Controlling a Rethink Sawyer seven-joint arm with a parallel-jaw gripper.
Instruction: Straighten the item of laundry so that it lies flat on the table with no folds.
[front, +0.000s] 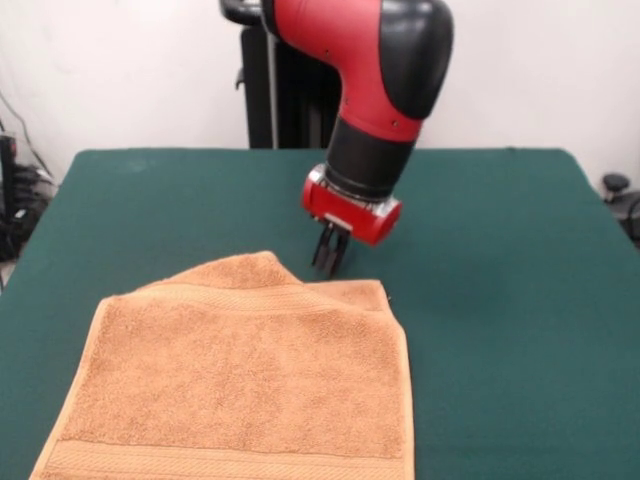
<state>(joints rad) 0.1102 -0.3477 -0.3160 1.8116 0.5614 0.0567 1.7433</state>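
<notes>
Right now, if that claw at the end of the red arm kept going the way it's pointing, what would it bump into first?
The gripper points down at a slight tilt. Straight on, it would likely first meet the raised far edge of the orange towel, or the green table just behind it; depth from this single view is unclear.

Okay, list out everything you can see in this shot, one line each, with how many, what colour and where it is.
towel: one, orange-tan, near left part of the table, mostly flat, with a raised fold along its far edge and a band near the front hem.
table: one, dark green top, fills most of the view.
wall: one, white, behind the table.
black stand: one, upright behind the table's far edge.
cables and dark gear: a few, at the left edge, off the table.
small dark object: one, at the right edge, unclear what it is.
arm: one, red and black, coming down from above.
tool: one, dark fingers close together, just beyond the towel's far fold.
</notes>
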